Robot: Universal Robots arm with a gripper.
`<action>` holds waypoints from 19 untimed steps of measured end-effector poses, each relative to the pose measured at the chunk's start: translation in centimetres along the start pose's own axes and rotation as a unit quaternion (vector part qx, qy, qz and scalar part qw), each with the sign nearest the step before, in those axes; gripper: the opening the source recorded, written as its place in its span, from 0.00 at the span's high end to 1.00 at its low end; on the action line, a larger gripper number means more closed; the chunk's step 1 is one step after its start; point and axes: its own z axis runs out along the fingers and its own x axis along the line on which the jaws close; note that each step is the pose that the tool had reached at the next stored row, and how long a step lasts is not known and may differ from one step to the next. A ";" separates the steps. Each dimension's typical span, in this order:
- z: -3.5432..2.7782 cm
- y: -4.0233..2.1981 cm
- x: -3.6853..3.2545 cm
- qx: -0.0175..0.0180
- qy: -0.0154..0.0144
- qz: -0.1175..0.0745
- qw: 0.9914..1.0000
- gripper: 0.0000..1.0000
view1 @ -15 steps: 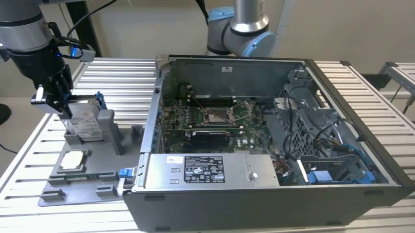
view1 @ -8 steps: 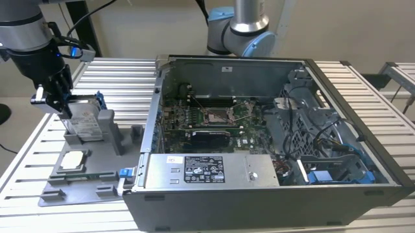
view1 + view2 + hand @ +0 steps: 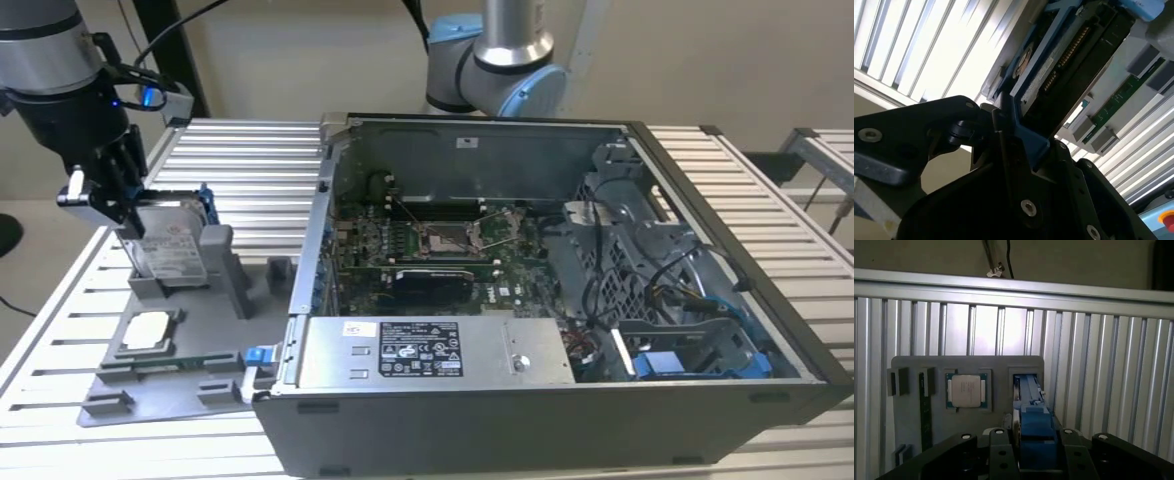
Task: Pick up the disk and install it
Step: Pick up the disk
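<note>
Fingers (image 3: 1002, 452) are clenched on the blue bracket (image 3: 1035, 425) of the disk (image 3: 174, 255). It is judged rigid, weighty and shock-sensitive, best gripped edgewise.

A plain beige wall (image 3: 294, 60) is running behind the whole setup, and in the first wrist view a black cable (image 3: 1010, 260) is hanging down against it. The table (image 3: 240, 160) of ribbed aluminium slats is stretching wide, its grooves glaring white under hard light in the second wrist view. At the exterior view's right a second slatted bench (image 3: 821, 150) is standing apart, and pale floor (image 3: 27, 285) is showing at its left.
</note>
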 end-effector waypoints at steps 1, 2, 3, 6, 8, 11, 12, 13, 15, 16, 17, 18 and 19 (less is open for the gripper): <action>0.00 0.00 0.00 0.000 0.000 0.000 1.000 1.00; -0.01 0.00 0.00 0.000 0.000 0.000 1.000 1.00; -0.01 0.00 0.00 0.000 0.000 0.000 1.000 1.00; 0.03 0.00 0.00 -0.001 0.003 0.002 1.000 1.00; 0.16 -0.01 0.01 -0.003 0.006 0.003 1.000 1.00; 0.69 0.00 0.01 -0.004 0.006 0.003 1.000 1.00; 0.83 0.00 0.01 -0.004 0.006 0.003 1.000 1.00; 0.86 0.00 0.01 -0.003 0.005 0.003 1.000 1.00; 0.87 -0.01 0.01 -0.003 0.005 0.003 1.000 1.00; 0.88 -0.01 0.01 -0.003 0.005 0.003 1.000 1.00; 0.88 -0.01 0.01 -0.002 0.005 0.003 1.000 1.00; 0.88 -0.01 0.01 -0.002 0.005 0.003 1.000 1.00; 0.88 -0.01 0.01 -0.002 0.005 0.003 1.000 1.00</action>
